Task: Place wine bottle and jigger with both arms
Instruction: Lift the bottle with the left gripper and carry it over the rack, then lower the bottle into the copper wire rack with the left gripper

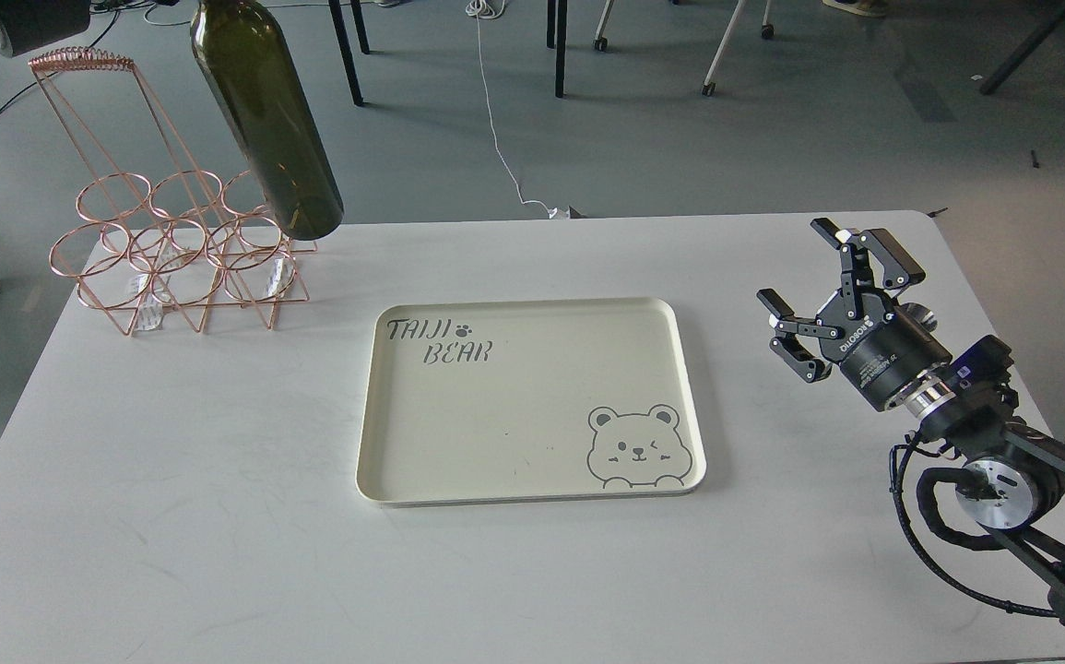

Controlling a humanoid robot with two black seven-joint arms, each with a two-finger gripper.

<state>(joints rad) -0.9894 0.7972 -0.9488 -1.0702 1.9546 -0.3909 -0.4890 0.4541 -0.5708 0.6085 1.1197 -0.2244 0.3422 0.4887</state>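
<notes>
The wine bottle is a dark olive-green glass bottle. It hangs tilted in the air at the upper left, its base just over the right end of a copper wire rack. Its neck runs out of the top of the view, so whatever holds it is hidden. My left gripper is out of view. My right gripper is open and empty above the table's right side, to the right of the tray. A small shiny silver bit shows behind its body; I cannot tell if it is the jigger.
A cream tray with a bear drawing and "TAIJI BEAR" lettering lies in the middle of the white table. Chair and table legs stand on the floor beyond the far edge. A black part sits at the top left corner.
</notes>
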